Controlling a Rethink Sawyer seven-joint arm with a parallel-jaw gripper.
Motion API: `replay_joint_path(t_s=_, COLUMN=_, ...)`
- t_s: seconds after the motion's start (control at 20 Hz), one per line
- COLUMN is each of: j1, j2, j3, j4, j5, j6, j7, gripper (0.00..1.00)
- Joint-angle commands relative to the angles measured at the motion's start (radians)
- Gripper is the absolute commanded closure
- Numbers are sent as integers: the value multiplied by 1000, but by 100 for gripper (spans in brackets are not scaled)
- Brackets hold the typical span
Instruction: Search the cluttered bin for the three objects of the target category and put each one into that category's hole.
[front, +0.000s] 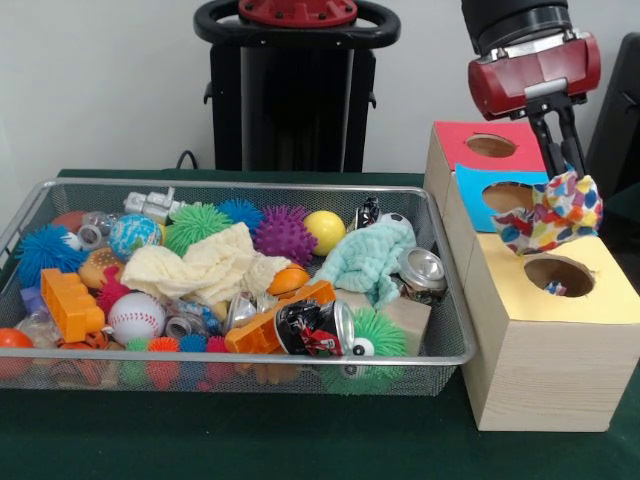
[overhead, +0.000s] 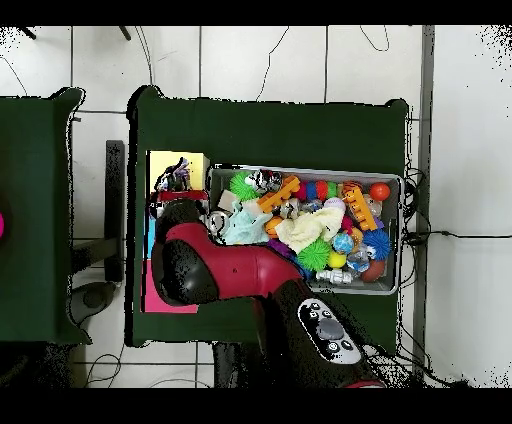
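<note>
My gripper (front: 564, 172) is shut on a confetti-patterned cloth piece (front: 553, 215) and holds it just above the yellow-topped box (front: 590, 300). The cloth hangs over the back left of the round hole (front: 558, 275). A bit of confetti pattern shows inside that hole. The wire mesh bin (front: 440, 355) stands left of the boxes, full of clutter. I see no other confetti cloth among the clutter in it. In the overhead view the arm (overhead: 235, 270) covers the boxes, the yellow top (overhead: 175, 165) shows beyond it, and the bin (overhead: 403, 235) lies to the right.
A blue-topped box (front: 470, 185) and a red-topped box (front: 455, 135) stand behind the yellow one. The bin holds a cream cloth (front: 205, 265), a mint-green cloth (front: 370, 255), spiky balls, a baseball (front: 135, 317), cans and orange bricks.
</note>
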Motion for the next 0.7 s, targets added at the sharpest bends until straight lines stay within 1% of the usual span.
replay_joint_path(t_s=0.05, j1=36, j2=82, j3=-56, j4=-93, j5=56, j6=-74, j7=219, gripper=100)
replay_joint_path(t_s=0.2, j1=40, j2=94, j3=-56, j4=-98, j5=65, j6=-82, j7=224, gripper=100)
replay_joint_path(t_s=0.5, j1=84, j2=135, j3=-89, j4=-134, j5=95, j6=-110, j7=215, gripper=100)
replay_joint_path(t_s=0.7, j1=104, j2=166, j3=-111, j4=-158, j5=108, j6=-82, j7=204, gripper=100)
